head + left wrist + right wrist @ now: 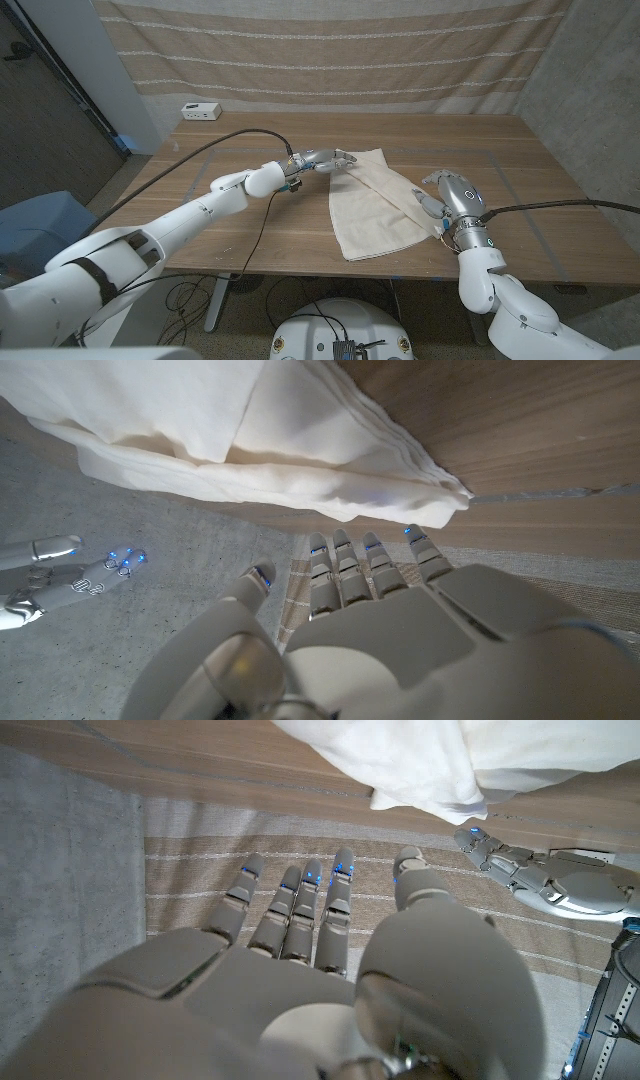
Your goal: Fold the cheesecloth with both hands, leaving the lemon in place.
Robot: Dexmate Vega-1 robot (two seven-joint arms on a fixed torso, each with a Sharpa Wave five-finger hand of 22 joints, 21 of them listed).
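On the worktop [250, 220] the cheesecloth [372, 205] lay already folded over unevenly on a diagonal, and I saw no lemon anywhere. I had the left hand [332, 160] at the cloth's far corner, fingers spread and holding nothing, placed there, I judged, to take that end. The right hand [452, 197] stood just beside the cloth's other long edge, likewise spread and empty, ready to match it. From the head view I read the overall layout. The left wrist view gave me the stacked layers along the folded edge, and the right wrist view showed the cloth's edge lying on the table.
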